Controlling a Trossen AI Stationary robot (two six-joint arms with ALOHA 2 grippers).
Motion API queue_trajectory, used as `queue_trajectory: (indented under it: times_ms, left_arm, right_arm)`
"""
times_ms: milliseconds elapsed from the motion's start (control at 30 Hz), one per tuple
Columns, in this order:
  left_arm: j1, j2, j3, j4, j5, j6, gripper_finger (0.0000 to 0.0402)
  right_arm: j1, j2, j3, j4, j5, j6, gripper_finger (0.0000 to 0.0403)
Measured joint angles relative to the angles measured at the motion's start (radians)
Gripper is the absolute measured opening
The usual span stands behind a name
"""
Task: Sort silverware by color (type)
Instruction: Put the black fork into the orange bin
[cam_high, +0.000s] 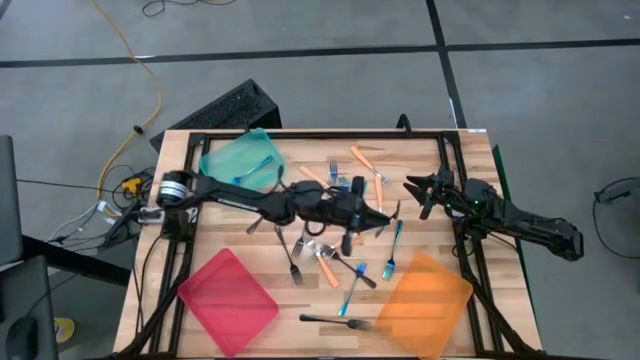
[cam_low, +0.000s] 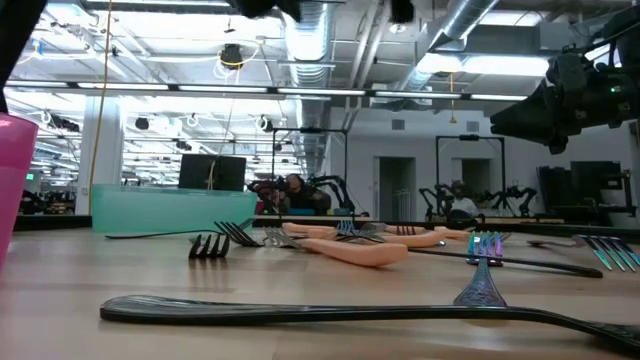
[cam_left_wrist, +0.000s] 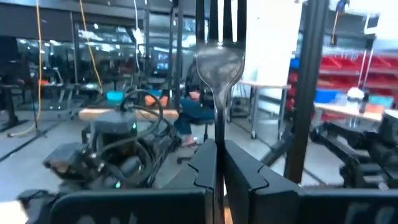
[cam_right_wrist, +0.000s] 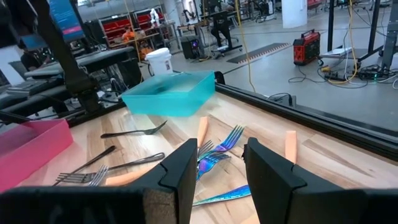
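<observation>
The left wrist view shows what the left end effector (cam_left_wrist: 216, 163) holds: a black fork (cam_left_wrist: 219, 68) pinched by its handle between closed fingers, tines raised. In the high view that arm stretches across mid-bench over the scattered forks (cam_high: 340, 262). The right end effector (cam_high: 418, 190) hangs near the bench's (cam_high: 300, 152) right edge, its fingers parted and empty, with bare wood around it. The teal tray (cam_high: 243, 160), red tray (cam_high: 228, 301) and orange tray (cam_high: 425, 295) sit toward the corners.
</observation>
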Motion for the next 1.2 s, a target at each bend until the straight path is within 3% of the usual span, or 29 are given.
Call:
queue_trajectory:
  times_ms: [133, 333, 467, 567, 767, 933, 1067, 1200]
  left_arm:
    - [0.002, 0.125, 0.136, -0.013, 0.061, -0.040, 0.0000]
    - [-0.005, 0.310, 0.392, -0.163, 0.204, -0.050, 0.0000]
    - [-0.015, 0.422, 0.540, -0.222, 0.235, -0.067, 0.0000]
    - [-0.026, 0.483, 0.635, -0.263, 0.342, -0.022, 0.0000]
    - [-0.063, 0.543, 0.700, -0.301, 0.398, 0.219, 0.0000]
    - [-0.085, 0.541, 0.703, -0.321, 0.367, 0.491, 0.0000]
    - [-0.105, 0.541, 0.701, -0.252, 0.262, 0.493, 0.0000]
    - [-0.113, 0.540, 0.702, -0.180, 0.250, 0.483, 0.0000]
  right_arm:
    - [0.001, 0.003, 0.000, 0.000, -0.001, 0.000, 0.0155]
    - [0.001, 0.013, 0.000, 0.000, -0.001, 0.000, 0.0155]
    - [0.001, 0.014, 0.000, 0.000, -0.003, 0.000, 0.0155]
    - [0.001, 0.014, 0.000, 0.000, -0.003, 0.000, 0.0155]
    - [0.001, 0.014, 0.000, 0.000, -0.003, -0.001, 0.0155]
    - [0.001, 0.014, 0.000, 0.000, -0.003, -0.001, 0.0155]
    - [0.001, 0.014, 0.000, 0.000, -0.003, -0.001, 0.0155]
    - [0.001, 0.014, 0.000, 0.000, -0.003, -0.001, 0.0155]
